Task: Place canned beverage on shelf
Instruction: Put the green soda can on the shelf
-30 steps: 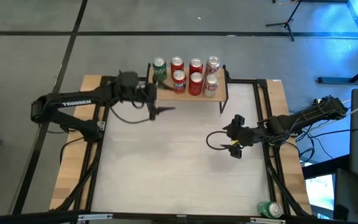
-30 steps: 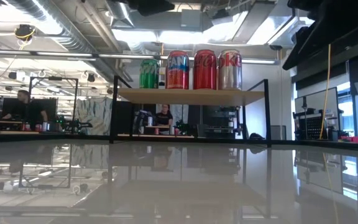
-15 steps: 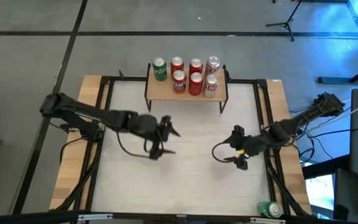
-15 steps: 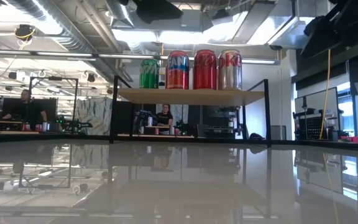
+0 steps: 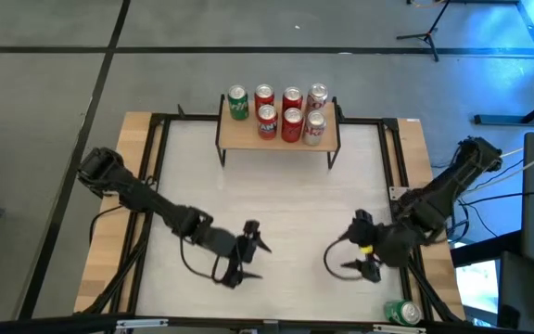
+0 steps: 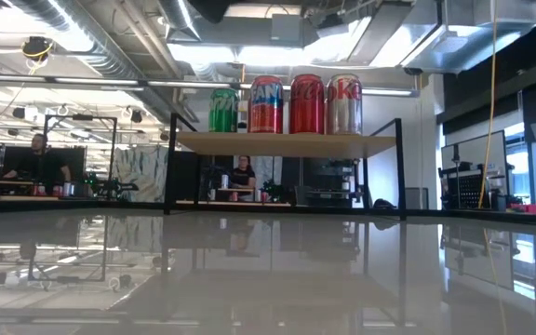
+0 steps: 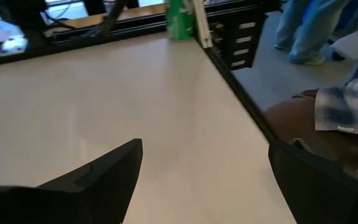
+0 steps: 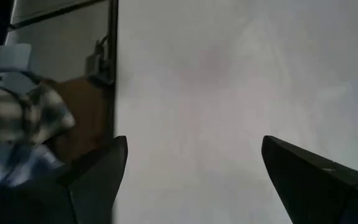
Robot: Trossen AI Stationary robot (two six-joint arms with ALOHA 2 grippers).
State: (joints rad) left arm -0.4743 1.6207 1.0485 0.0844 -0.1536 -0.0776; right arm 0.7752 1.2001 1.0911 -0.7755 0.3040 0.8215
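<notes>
Cans, seven of them, stand on the low light-wood shelf [image 5: 279, 133] with black legs at the far edge.
Left gripper [image 5: 246, 252] and right gripper [image 5: 357, 244] hang apart-fingered, empty, over the near table; a green can [image 5: 402, 313], partly cut off, stands near right.

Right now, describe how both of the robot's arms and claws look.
Both arms are dark, slender and jointed. The left claw ends in two thin black pointed fingers, with a black cable looped beside it. The right claw looks the same, with a black cable loop and a small yellow spot by its wrist.
</notes>
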